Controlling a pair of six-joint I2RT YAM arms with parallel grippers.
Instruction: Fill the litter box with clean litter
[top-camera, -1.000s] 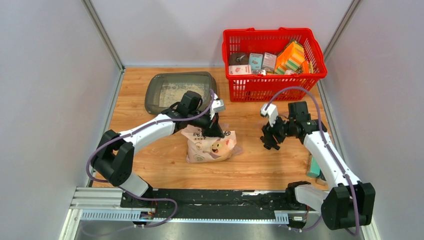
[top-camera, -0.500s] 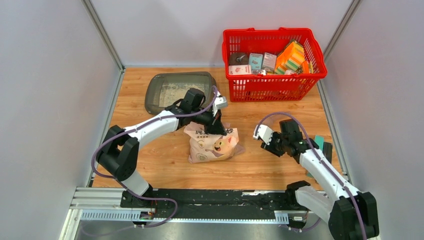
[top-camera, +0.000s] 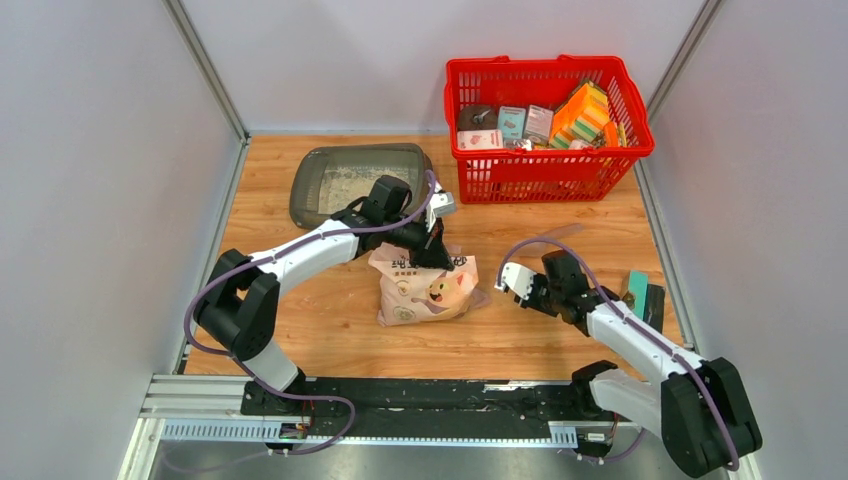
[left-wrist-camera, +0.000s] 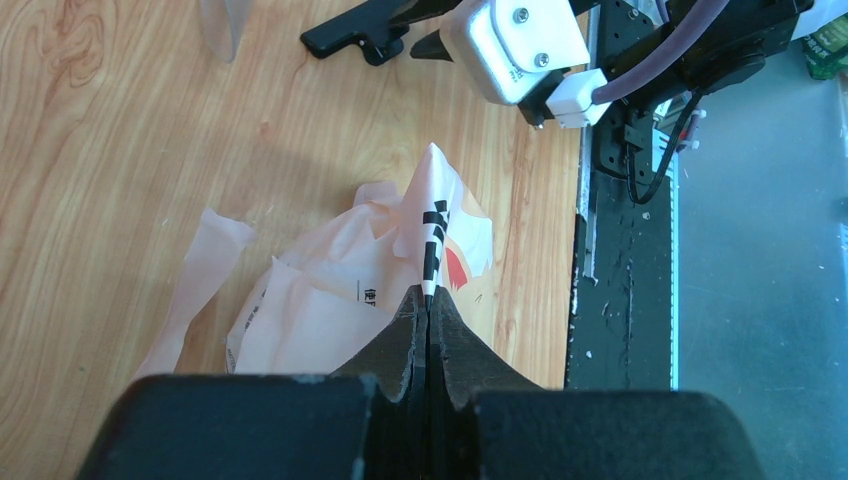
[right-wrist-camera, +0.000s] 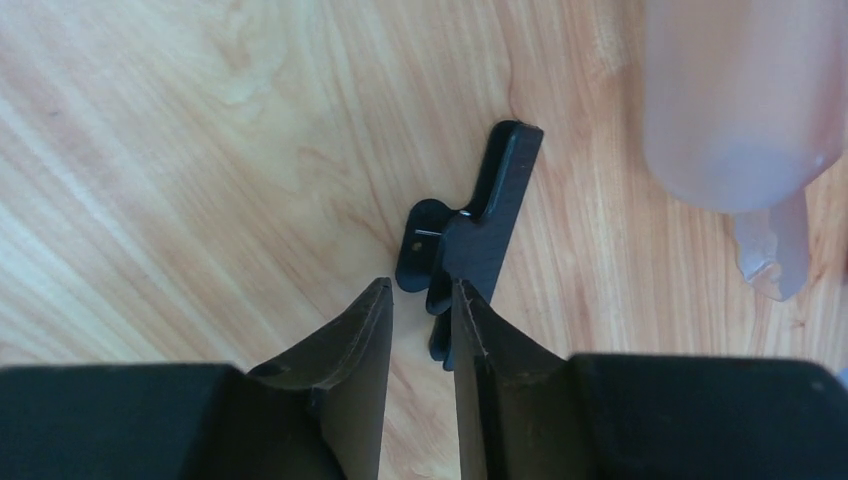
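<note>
1. The litter box (top-camera: 302, 195) sits in the upper left of the top view. A thin pale layer of litter (top-camera: 345, 185) covers part of its floor, so I judge it only partly filled.
2. The bag (top-camera: 420, 295) stands slumped on the table (top-camera: 330, 335) in the middle of the frame, below the box and apart from it. I think most of the pouring is left to do.
3. My left gripper (top-camera: 441, 262) is clenched on a fold at the top of the bag. In the left wrist view the fingers meet with the pink film pressed between them.
4. My right gripper (right-wrist-camera: 420, 305) is low over the table, to the right of the bag.
   - The jaws stand with a narrow gap. Bare wood shows between them and they grasp nothing.
   - A black clip (right-wrist-camera: 480, 215) lies just past the tips. I cannot tell if one finger touches it.
   - A pink scoop (right-wrist-camera: 735, 100) is in the upper right of that view.
</note>
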